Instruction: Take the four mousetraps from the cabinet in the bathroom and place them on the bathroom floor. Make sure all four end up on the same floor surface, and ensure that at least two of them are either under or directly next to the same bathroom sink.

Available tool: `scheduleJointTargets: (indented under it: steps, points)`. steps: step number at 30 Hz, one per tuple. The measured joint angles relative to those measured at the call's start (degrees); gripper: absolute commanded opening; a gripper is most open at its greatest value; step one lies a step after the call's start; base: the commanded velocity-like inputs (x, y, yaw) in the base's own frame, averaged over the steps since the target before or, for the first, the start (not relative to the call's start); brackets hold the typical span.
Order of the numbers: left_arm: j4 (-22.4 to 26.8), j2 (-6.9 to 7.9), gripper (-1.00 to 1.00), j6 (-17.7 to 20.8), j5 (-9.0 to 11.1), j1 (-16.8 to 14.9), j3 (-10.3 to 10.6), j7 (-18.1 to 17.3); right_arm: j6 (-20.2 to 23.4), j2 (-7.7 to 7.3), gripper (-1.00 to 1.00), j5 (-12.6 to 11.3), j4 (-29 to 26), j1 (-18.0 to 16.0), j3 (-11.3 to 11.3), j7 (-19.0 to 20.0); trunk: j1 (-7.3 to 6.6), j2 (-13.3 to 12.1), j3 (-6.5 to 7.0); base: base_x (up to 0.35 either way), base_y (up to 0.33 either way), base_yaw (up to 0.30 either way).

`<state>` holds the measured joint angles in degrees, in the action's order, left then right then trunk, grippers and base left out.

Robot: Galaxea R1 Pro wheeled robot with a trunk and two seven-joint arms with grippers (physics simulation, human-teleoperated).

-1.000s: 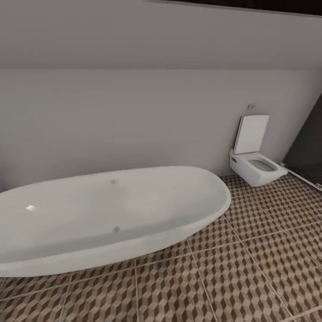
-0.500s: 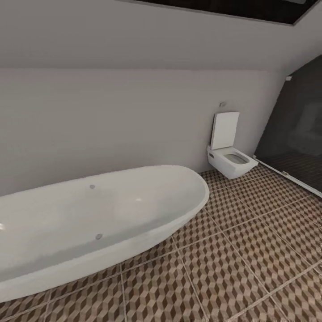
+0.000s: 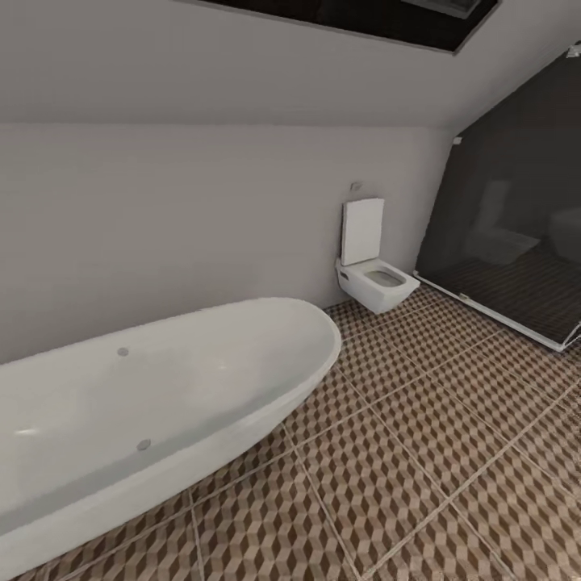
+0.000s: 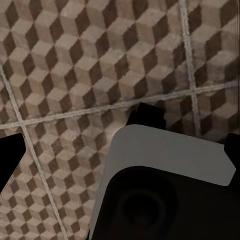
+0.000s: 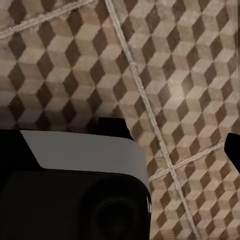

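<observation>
I face the tub (image 3: 153, 395) and toilet (image 3: 373, 274), seeking the cabinet; my pincers hang over floor (image 4: 75, 65), their grip I cannot tell.

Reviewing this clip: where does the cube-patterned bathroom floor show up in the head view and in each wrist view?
Head view: the bathroom floor fills the lower right, running from beside the white tub back to the toilet.
Left wrist view: the same tiles lie beyond the grey-and-black robot part.
Right wrist view: tiles again, past a similar part.
Shared landmark: the pale grout lines crossing the cube pattern.
</observation>
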<state>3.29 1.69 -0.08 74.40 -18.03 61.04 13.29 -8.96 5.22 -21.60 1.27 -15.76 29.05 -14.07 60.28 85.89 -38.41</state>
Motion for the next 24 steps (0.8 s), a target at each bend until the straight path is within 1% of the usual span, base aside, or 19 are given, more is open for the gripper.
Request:
scheduleJointTargets:
  steps: [8, 24]
  points:
    - [0.0, 0.0, 1.0, 0.0, 0.0, 0.0, 0.0, 0.0, 0.0, -0.26, 1.0, 0.0, 0.0, 0.0, -0.1, 0.0, 0.0, 0.0, 0.0, 0.0, 0.0, -0.3]
    - [0.0, 0.0, 1.0, 0.0, 0.0, 0.0, 0.0, 0.0, -0.1, -0.22, 1.0, 0.1, -0.1, 0.0, -0.1, 0.0, 0.0, 0.0, 0.07, 0.0, 0.0, -0.3]
